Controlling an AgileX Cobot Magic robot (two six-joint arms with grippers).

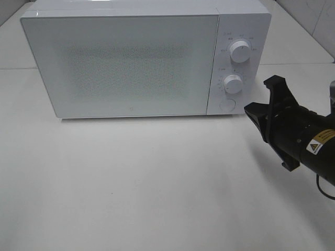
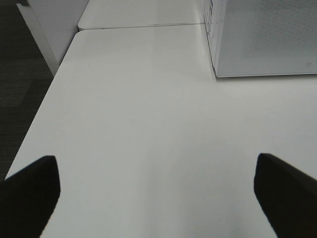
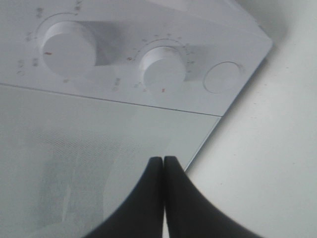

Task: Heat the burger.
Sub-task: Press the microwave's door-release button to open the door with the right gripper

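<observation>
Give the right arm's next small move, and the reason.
Probably ease the shut right end effector onto the round button under the lower knob and press. The microwave door is closed, the burger is nowhere in view, and closed tips suit pushing, not turning.

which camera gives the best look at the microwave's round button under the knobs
Right wrist view: the round button appears close, large and unobstructed. Exterior high shows it small and faint. Left wrist shows only a corner of the microwave, no button.
</observation>
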